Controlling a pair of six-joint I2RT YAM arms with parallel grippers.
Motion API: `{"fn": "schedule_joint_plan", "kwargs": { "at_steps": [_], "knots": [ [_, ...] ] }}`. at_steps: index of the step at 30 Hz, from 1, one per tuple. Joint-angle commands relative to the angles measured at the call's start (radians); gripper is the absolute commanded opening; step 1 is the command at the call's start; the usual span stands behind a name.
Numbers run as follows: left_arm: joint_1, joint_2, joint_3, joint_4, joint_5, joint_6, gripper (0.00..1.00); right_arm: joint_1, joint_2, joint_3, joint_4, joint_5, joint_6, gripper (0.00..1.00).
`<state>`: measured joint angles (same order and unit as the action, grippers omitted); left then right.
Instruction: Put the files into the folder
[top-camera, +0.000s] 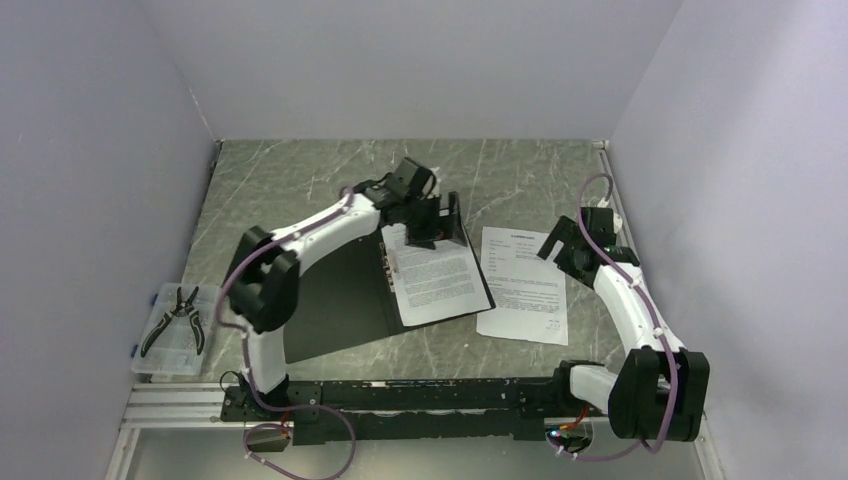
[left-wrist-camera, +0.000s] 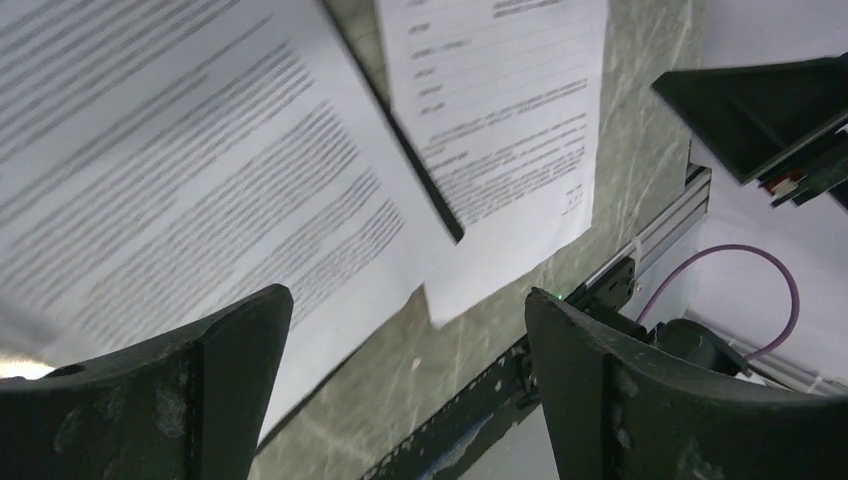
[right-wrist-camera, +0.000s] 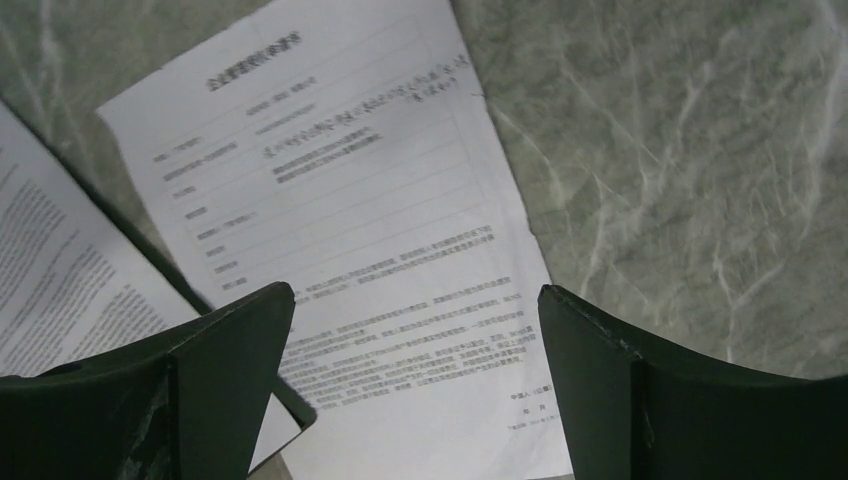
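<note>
Far left, near edge: clear box (top-camera: 165, 352) with pliers (top-camera: 175, 318), not part of the job. The folder (top-camera: 335, 300) lies open on the table (top-camera: 290, 185), centre-left, black inside facing up. One sheet (top-camera: 440, 280) rests on the folder's right half, a bit skewed. I cannot tell if it sits under the clip. The left gripper (top-camera: 425, 222) hovers over the far end of that sheet, jaws spread wide, nothing between them.

The loose sheet (top-camera: 525, 285) lies flat on the table just right of the folder, its left edge meeting the folder's right edge. The right gripper (top-camera: 562, 245) hangs over the sheet's far right part, jaws wide apart and empty.

Step, as I judge it: one file is in and the second is to be fetched, so roughly halfway. The next move likely falls to the right gripper: come down on the loose sheet, get a corner or edge up off the table (thin flat paper is hard to pinch), then carry it left onto the sheet already in the folder. The left arm probably needs to steady that sheet or clear out.
</note>
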<state>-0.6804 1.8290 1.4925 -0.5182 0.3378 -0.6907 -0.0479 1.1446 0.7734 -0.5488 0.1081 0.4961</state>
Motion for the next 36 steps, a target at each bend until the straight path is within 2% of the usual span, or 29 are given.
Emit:
{"fn": "schedule_joint_plan", "kwargs": {
  "at_steps": [1, 6, 9, 16, 28, 36],
  "knots": [
    [-0.045, 0.173, 0.217, 0.003, 0.083, 0.051, 0.93, -0.051, -0.004, -0.043, 0.064, -0.009, 0.04, 0.98],
    [-0.086, 0.398, 0.5, -0.043, 0.156, 0.074, 0.93, -0.115, 0.023, -0.074, 0.114, -0.081, 0.044, 0.98],
    [-0.098, 0.505, 0.633, -0.091, 0.151, 0.091, 0.93, -0.14, 0.036, -0.087, 0.136, -0.102, 0.047, 0.97],
    [-0.1, 0.689, 0.831, -0.146, 0.181, 0.117, 0.92, -0.176, 0.068, -0.131, 0.176, -0.154, 0.063, 0.97],
    [-0.099, 0.801, 0.853, -0.122, 0.213, 0.132, 0.92, -0.206, 0.091, -0.194, 0.219, -0.211, 0.066, 0.96],
    [-0.099, 0.822, 0.822, -0.138, 0.196, 0.146, 0.9, -0.23, 0.121, -0.255, 0.291, -0.323, 0.088, 0.92]
  ]
}}
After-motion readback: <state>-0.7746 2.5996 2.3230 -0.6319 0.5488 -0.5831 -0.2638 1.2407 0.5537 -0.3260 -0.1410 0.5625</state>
